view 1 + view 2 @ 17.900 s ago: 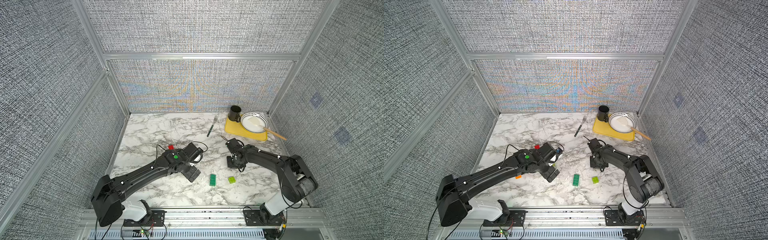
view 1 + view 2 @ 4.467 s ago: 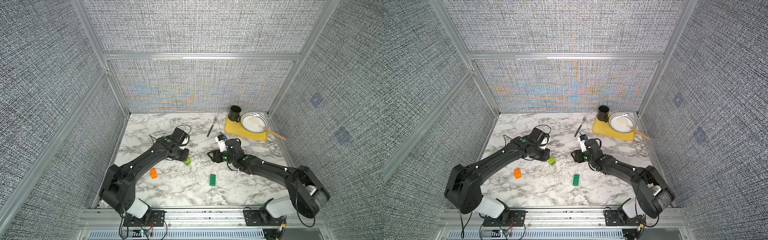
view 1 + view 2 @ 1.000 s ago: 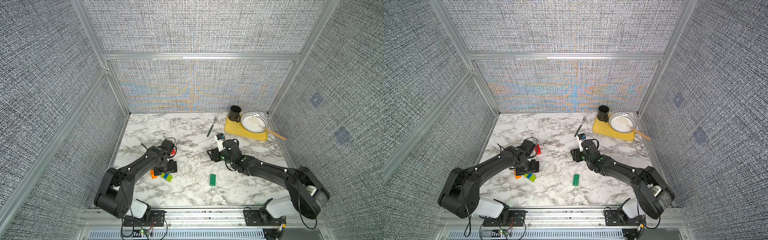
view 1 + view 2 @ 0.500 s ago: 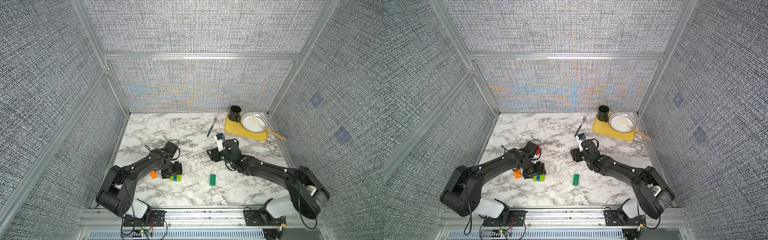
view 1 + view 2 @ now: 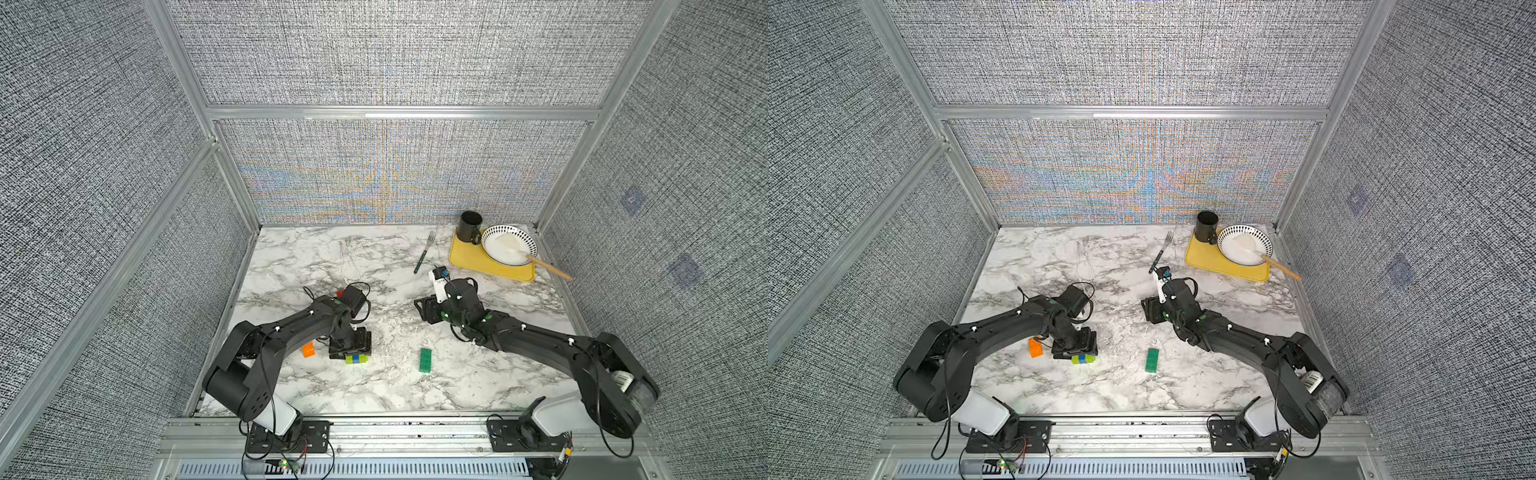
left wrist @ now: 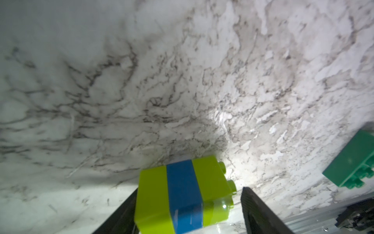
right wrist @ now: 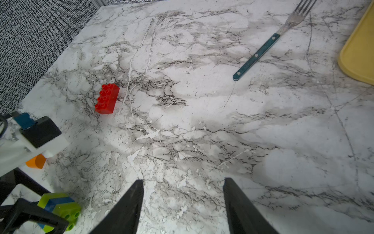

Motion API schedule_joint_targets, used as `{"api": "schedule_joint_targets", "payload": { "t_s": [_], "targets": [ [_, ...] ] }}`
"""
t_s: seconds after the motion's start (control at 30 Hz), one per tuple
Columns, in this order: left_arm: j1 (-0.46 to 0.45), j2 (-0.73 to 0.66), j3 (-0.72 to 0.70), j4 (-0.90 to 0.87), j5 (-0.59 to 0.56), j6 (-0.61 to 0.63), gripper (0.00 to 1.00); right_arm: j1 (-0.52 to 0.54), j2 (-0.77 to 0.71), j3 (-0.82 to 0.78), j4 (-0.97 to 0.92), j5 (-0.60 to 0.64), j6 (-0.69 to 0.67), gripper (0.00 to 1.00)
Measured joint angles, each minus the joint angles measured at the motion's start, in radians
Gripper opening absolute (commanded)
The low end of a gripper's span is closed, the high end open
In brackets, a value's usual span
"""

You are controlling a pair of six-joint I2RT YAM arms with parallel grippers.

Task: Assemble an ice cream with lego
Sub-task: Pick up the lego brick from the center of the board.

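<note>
Stem, lime-blue-lime (image 5: 358, 359): on its side on the surface (image 5: 374, 266), straddled by the left tool (image 6: 191, 190).
Left tool: jaws apart, gap at the studded end; nothing gripped.
Right tool (image 7: 183, 180): parted, empty.
Unjoined: green brick (image 5: 425, 360), red brick (image 7: 107, 98), orange brick (image 5: 308, 350).
Hazard: stem may be twisted out if squeezed on its rounded studs.

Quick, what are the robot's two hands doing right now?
Left hand: open around the lime-blue-lime stack, not squeezing it.
Right hand: open, holding nothing.
</note>
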Motion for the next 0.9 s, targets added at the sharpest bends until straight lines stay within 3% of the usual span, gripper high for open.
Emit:
{"api": "schedule_joint_targets", "payload": {
  "t_s": [0.27, 0.63, 0.77, 0.9],
  "targets": [
    [-0.015, 0.039, 0.034, -0.028, -0.015, 0.026, 0.74, 0.000, 0.000, 0.000, 0.000, 0.004, 0.000, 0.64],
    [-0.022, 0.067, 0.068, -0.049, -0.028, 0.038, 0.65, 0.000, 0.000, 0.000, 0.000, 0.007, 0.000, 0.64],
    [-0.022, 0.069, 0.071, -0.051, -0.027, 0.042, 0.55, 0.000, 0.000, 0.000, 0.000, 0.007, 0.000, 0.64],
    [-0.022, 0.066, 0.071, -0.047, -0.018, 0.042, 0.52, 0.000, 0.000, 0.000, 0.000, 0.007, 0.000, 0.64]
  ]
}}
